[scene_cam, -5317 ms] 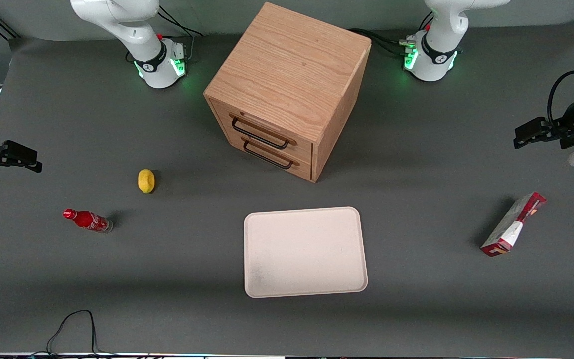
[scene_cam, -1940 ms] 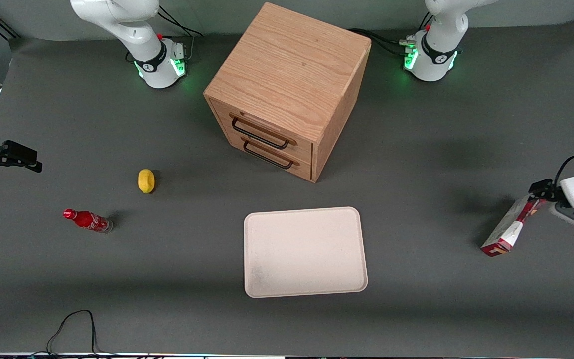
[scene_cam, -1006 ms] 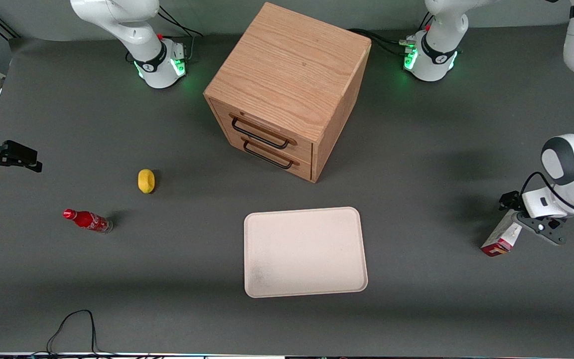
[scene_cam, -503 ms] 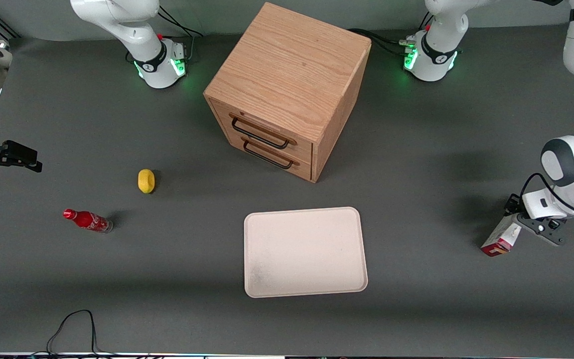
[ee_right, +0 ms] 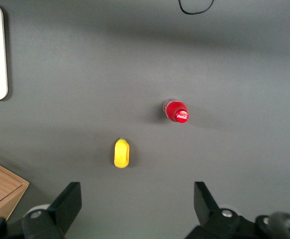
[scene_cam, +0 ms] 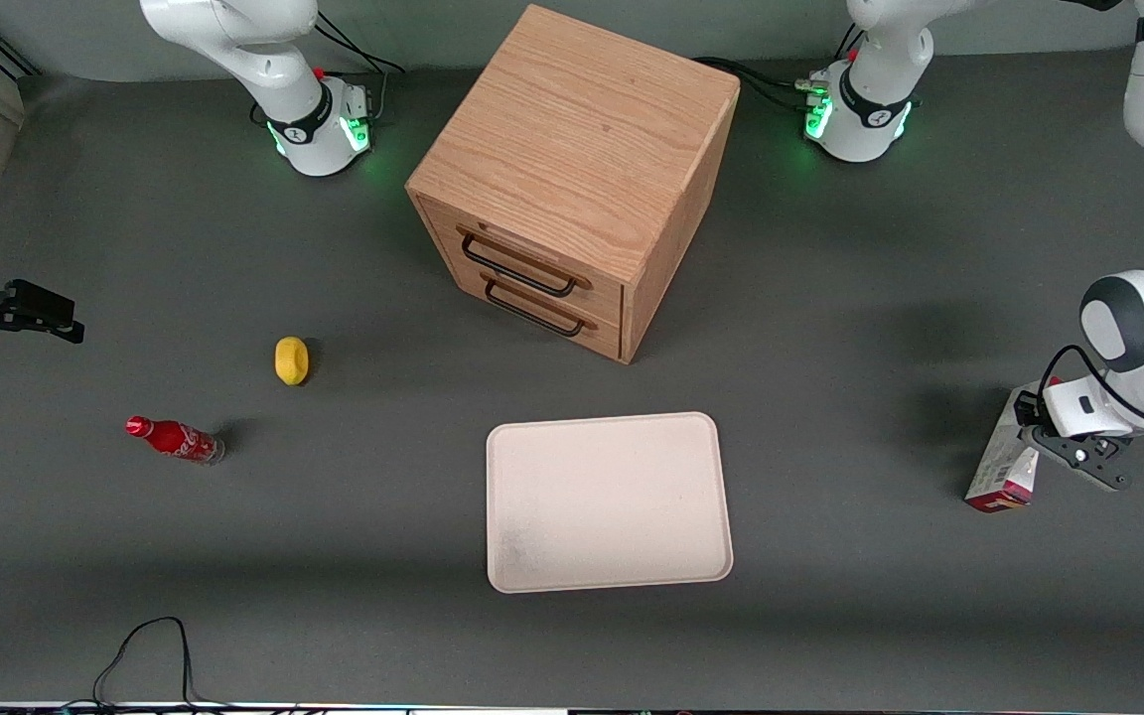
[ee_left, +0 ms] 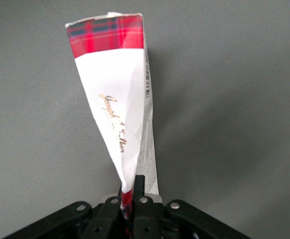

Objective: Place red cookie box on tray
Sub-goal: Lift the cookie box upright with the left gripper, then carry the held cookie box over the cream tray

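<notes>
Front view, box: red cookie box (scene_cam: pixel 1001 475), lower end on the grey table (scene_cam: pixel 830 616), toward the working arm's end, well apart from the tray (scene_cam: pixel 609 501).
Front view, arm: gripper (scene_cam: pixel 1027 425) at the box's upper end.
Front view, shapes: cream tray, rounded corners; oak-grain cabinet (scene_cam: pixel 572 179).
Left wrist, label: tartan end, white panel, gold script, unreadable.
Left wrist, grip: fingers (ee_left: pixel 139 186) pinch the carton's edge.
Right wrist: soda bottle (ee_right: pixel 176 110), red; yellow object (ee_right: pixel 121 153).

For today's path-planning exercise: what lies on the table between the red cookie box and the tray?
Only bare table: in the front view nothing lies between the red cookie box, held by the gripper, and the tray.
</notes>
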Available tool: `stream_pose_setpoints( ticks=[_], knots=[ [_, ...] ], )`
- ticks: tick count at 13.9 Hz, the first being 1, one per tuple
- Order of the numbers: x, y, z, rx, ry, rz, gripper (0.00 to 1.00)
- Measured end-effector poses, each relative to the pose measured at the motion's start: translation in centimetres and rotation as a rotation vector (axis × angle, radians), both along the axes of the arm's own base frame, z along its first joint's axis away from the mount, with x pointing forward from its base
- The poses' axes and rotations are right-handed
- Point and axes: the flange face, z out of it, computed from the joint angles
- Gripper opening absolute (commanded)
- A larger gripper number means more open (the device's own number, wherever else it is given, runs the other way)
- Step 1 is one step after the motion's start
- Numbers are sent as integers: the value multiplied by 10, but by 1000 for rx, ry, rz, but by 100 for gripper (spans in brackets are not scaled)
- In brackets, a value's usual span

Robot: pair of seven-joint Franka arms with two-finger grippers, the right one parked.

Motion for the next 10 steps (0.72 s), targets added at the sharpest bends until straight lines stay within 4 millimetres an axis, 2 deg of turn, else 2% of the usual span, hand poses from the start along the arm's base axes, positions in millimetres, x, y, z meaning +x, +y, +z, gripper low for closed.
stream_pose_setpoints(
  ticks=[2, 4, 6, 10],
  knots=[
    [6, 2, 18, -3, 20, 1, 0],
    [12, 4, 55, -5, 43, 4, 0],
    [15, 4, 109, -6, 67, 6, 0],
    [5, 6, 237, -7, 105, 20, 0]
  ],
)
